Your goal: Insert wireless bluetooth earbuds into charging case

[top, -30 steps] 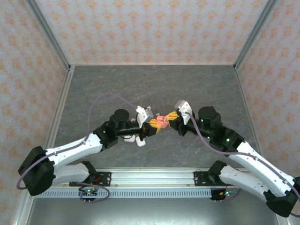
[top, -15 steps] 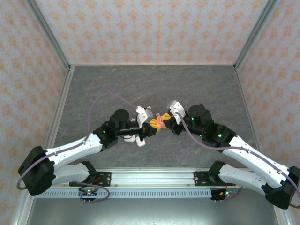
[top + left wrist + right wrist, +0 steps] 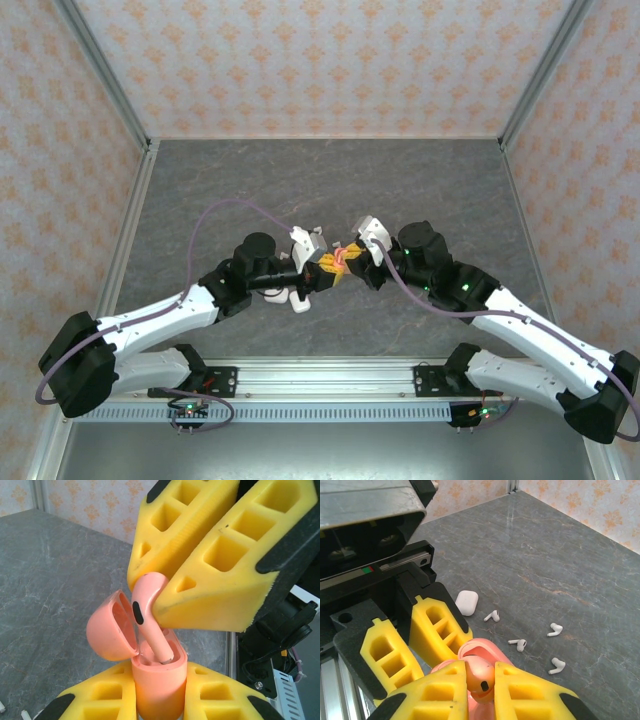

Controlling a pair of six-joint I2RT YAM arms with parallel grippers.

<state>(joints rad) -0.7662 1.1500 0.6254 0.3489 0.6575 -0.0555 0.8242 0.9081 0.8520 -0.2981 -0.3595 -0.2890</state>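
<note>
A coral-orange charging case (image 3: pixel 157 680) stands upright with its lid (image 3: pixel 107 632) swung open to the left, and my left gripper (image 3: pixel 159 702) is shut on its body. My right gripper (image 3: pixel 480 690) is shut on the head of a coral-orange earbud (image 3: pixel 147 610). The earbud's stem reaches down into the case's opening at a slight tilt. From above, the two grippers (image 3: pixel 322 270) (image 3: pixel 358 256) meet tip to tip over the middle of the table, with the case (image 3: pixel 343 260) between them. Several white earbuds (image 3: pixel 519 643) lie loose on the table.
A shut white case (image 3: pixel 467 602) lies on the grey stone-patterned table (image 3: pixel 430 190), close to white earbuds (image 3: pixel 492 615) (image 3: pixel 556 629) (image 3: pixel 557 666). Patterned walls close the table on three sides. A metal rail (image 3: pixel 330 380) with the arm bases runs along the near edge.
My right gripper has moved left with the earbud until it meets the left gripper and the case. The left arm has held still.
</note>
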